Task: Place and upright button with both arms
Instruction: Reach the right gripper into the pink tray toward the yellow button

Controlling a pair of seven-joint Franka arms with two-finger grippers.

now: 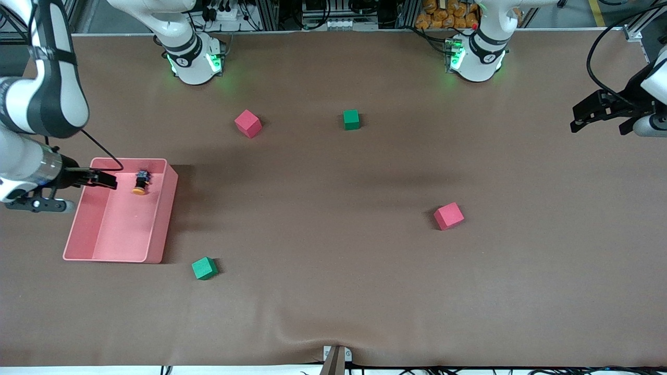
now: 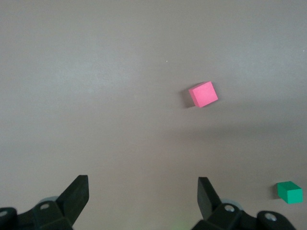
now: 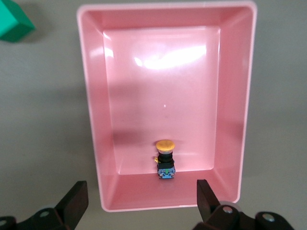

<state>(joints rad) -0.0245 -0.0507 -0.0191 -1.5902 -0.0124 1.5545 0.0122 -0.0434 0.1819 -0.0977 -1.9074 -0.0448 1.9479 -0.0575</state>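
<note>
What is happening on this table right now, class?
The button lies on its side inside the pink bin, at the end farther from the front camera. The right pincer hangs open over that bin, close to the button but not holding it. The left pincer waits open over bare table at its own end. Two red cubes and two green cubes sit scattered, untouched.

Left hand (image 2: 140, 201) spread wide over table; pink cube (image 2: 203, 94), green cube (image 2: 289, 192).
</note>
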